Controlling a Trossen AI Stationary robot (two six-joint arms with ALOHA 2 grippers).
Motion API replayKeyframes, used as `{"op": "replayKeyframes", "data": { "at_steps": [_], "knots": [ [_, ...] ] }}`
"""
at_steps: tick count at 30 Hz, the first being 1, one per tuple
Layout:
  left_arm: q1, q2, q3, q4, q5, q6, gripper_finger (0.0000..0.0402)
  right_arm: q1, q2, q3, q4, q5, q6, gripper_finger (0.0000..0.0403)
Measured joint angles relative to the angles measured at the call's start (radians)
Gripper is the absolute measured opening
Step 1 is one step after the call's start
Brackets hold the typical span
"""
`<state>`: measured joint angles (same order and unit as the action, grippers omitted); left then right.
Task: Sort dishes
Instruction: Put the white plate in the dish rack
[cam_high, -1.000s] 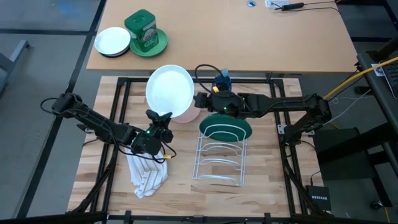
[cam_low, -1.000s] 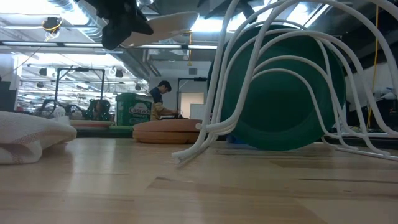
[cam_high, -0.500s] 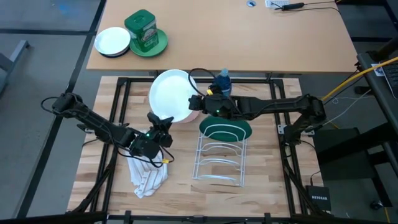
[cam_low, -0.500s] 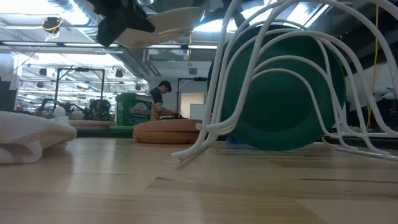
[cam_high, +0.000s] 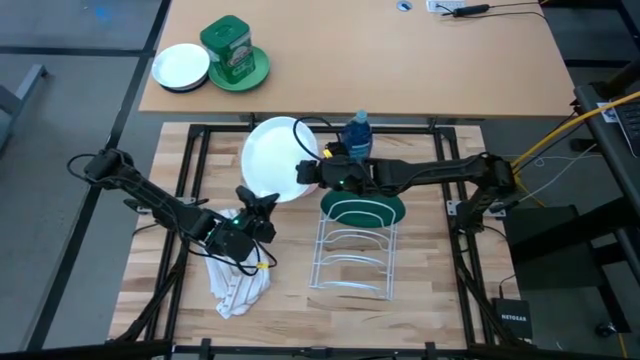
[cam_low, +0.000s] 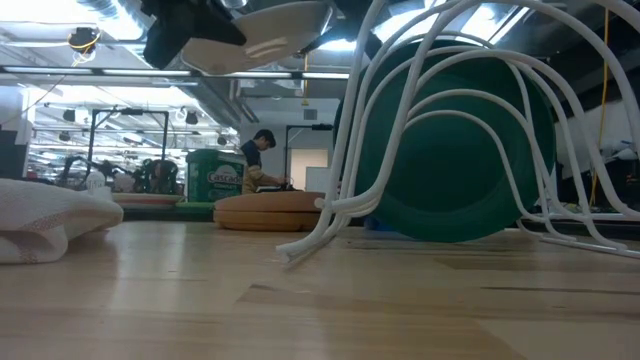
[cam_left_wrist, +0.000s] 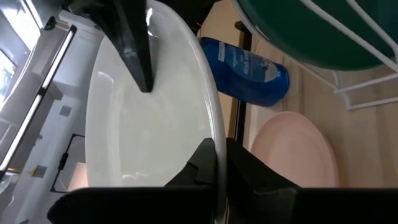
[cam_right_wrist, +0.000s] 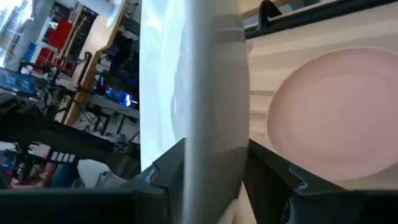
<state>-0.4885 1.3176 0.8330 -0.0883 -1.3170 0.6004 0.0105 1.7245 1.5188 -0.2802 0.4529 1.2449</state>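
Note:
The white plate (cam_high: 273, 160) hangs in the air over the far middle of the wooden table, with both grippers shut on its rim. My left gripper (cam_high: 261, 203) is at the plate's near edge, my right gripper (cam_high: 304, 170) at its right edge. The low view shows the plate's underside (cam_low: 262, 32). A salmon pink plate (cam_left_wrist: 292, 152) lies flat on the table below it. The dark green plate (cam_high: 362, 208) stands on edge in the far slot of the white wire rack (cam_high: 352, 258). My left gripper pinches the white plate's near rim (cam_left_wrist: 212, 127) between its two fingers, which reach toward the table's far side, almost level. The plate is clear of the table. My right gripper pinches the plate's right rim (cam_right_wrist: 214, 118), one finger (cam_left_wrist: 134, 46) on the upper face and one below. It comes from the table's right, slanting slightly down.
A blue bottle (cam_high: 358, 132) stands at the table's far edge beside the plates. A white towel (cam_high: 238, 285) is bunched under the left arm. On the farther table stand a green tin on a green plate (cam_high: 235, 55) and a small white dish (cam_high: 180, 66).
My right gripper has moved toward the table's left and down, and its fingers now reach further over the white plate's right rim. The plate has shifted slightly toward the near edge and stays clear of the table.

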Motion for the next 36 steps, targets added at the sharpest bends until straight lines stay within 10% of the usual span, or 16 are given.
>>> {"op": "replayKeyframes", "data": {
  "at_steps": [8,36],
  "knots": [
    [-0.008,0.002,-0.002,-0.006,-0.018,0.008,0.0006,0.0,-0.001,0.002,0.062,0.002,-0.076,0.0067],
    [-0.066,-0.002,0.003,0.003,-0.005,-0.382,0.0172,-0.022,-0.002,-0.005,0.077,0.066,-0.499,0.0066]
  ]
}}
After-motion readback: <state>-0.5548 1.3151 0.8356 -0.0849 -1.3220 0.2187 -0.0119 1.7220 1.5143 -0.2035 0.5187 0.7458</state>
